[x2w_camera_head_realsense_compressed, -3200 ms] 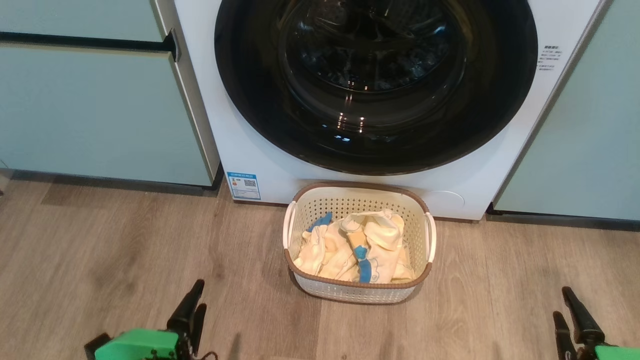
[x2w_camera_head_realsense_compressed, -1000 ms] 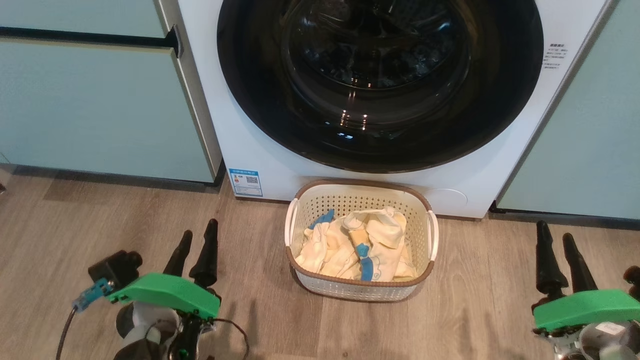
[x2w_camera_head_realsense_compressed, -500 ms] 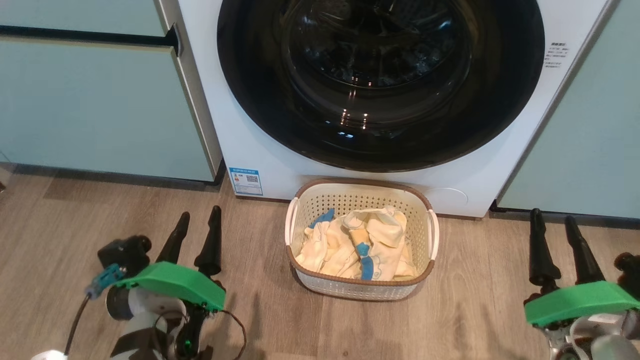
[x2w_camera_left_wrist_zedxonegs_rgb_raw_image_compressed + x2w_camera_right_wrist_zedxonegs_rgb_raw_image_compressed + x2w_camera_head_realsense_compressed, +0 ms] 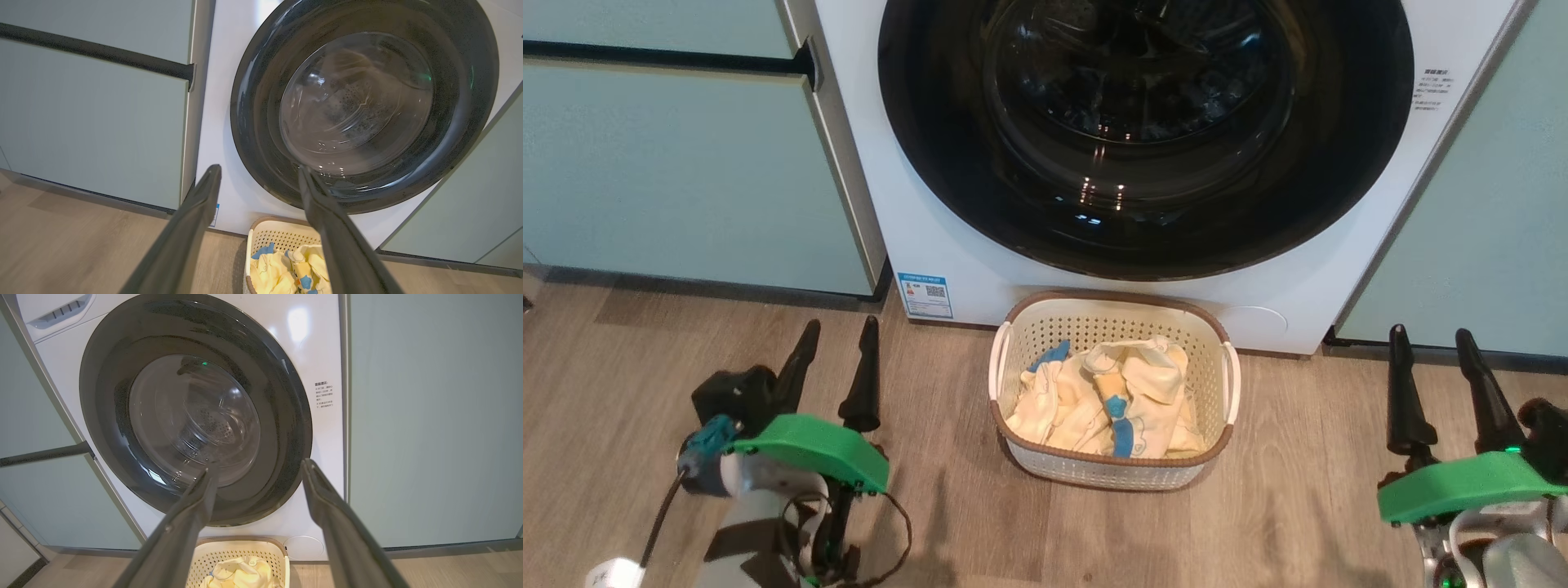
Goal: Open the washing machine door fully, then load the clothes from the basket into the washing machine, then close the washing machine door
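Observation:
The white washing machine (image 4: 947, 237) (image 4: 229, 122) (image 4: 322, 347) stands ahead with its round black door (image 4: 931, 147) (image 4: 253, 122) (image 4: 286, 416) shut flat against the front. On the floor right below the door sits the cream basket (image 4: 1001, 371) (image 4: 282, 237) (image 4: 229, 551), holding pale yellow clothes (image 4: 1111, 400) (image 4: 286, 269) (image 4: 241, 573) with blue patches. My left gripper (image 4: 840, 327) (image 4: 258, 172) hovers open over the floor left of the basket. My right gripper (image 4: 1431, 335) (image 4: 256, 467) hovers open to the basket's right. Both hold nothing and touch nothing.
Pale green cabinets (image 4: 686, 163) (image 4: 1486, 237) flank the machine on both sides, the left one with a dark horizontal handle bar (image 4: 662, 61). Wooden floor (image 4: 1258, 506) spreads around the basket. A cable (image 4: 894, 531) loops off my left wrist.
Both arms have risen and pushed forward toward the machine, so the fingers reach higher up the head view. The door, basket and clothes stay as they were.

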